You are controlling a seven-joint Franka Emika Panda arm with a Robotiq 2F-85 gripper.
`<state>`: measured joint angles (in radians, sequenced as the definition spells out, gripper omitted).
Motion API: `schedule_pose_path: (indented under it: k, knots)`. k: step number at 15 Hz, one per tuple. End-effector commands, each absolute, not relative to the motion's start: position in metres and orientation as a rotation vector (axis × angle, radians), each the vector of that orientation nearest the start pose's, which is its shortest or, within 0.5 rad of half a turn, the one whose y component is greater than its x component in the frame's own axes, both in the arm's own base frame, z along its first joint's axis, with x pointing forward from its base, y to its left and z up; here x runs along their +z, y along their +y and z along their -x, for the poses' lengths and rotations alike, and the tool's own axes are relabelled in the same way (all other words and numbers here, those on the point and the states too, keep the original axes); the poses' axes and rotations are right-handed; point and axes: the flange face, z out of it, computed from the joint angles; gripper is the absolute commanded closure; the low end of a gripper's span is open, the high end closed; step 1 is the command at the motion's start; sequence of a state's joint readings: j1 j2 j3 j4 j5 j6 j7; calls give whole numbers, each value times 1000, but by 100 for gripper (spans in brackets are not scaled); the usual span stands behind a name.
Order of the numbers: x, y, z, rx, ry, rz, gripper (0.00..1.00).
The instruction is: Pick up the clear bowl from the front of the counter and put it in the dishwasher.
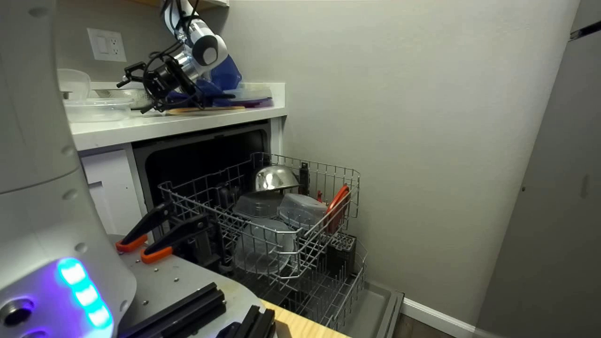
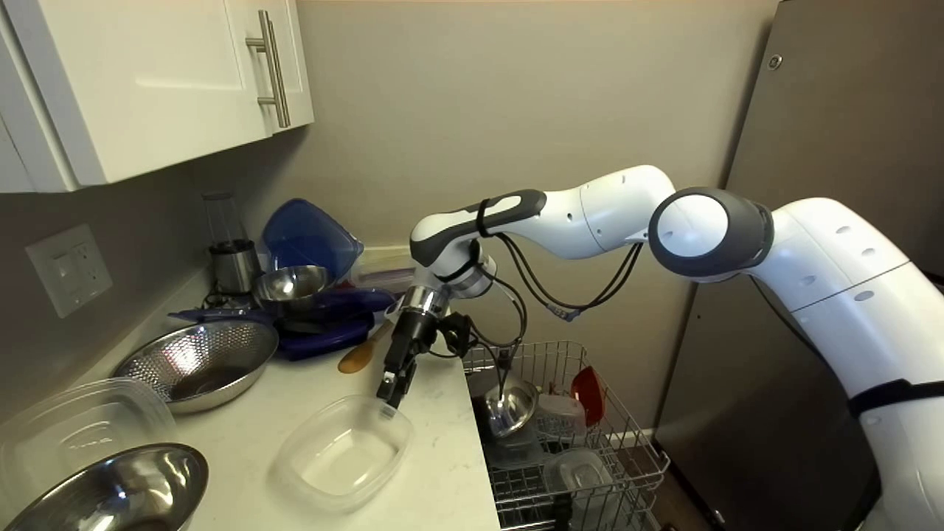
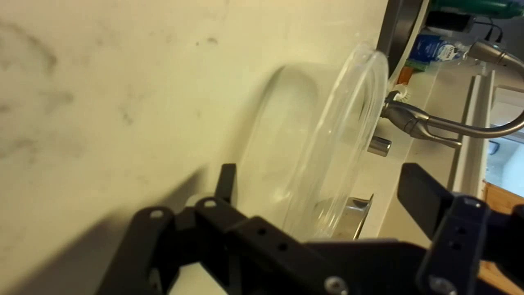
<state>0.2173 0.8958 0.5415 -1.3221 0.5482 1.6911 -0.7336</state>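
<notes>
In an exterior view, a steel bowl [image 2: 140, 487] sits well left of the clear bowl [image 2: 346, 453]; a colander [image 2: 173, 361] stands beyond it to the left, blue dishes [image 2: 324, 343] farther beyond. The clear bowl stands upright on the counter [image 2: 450, 472], a spoon [image 2: 358, 358] beyond it. The gripper [image 3: 323, 186] is at the clear bowl's far side, tilted down; in the wrist view the fingers [image 3: 423, 200] are spread wide and grip nothing, one low, just outside the clear bowl's wall, the other higher than the rim. Whether the low one touches, I cannot tell. Right of the clear bowl and lower, the dishwasher [image 1: 202, 157] stands open, its rack [image 2: 516, 483] holding an upturned steel bowl [image 1: 276, 178], clear tubs [image 2: 560, 414] and a red dish [image 2: 588, 396].
</notes>
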Motion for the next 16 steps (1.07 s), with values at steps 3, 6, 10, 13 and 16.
schedule_pose_path:
  k: [3,6,10,13,16]
  knots:
    - [271,447,-530,530,-1228,1634,0]
    - [277,447,-528,537,-1229,1637,0]
    - [277,451,-524,544,-1237,1670,0]
    - [275,458,-519,551,-1253,1689,0]
    - [275,466,-512,560,-1265,1676,0]
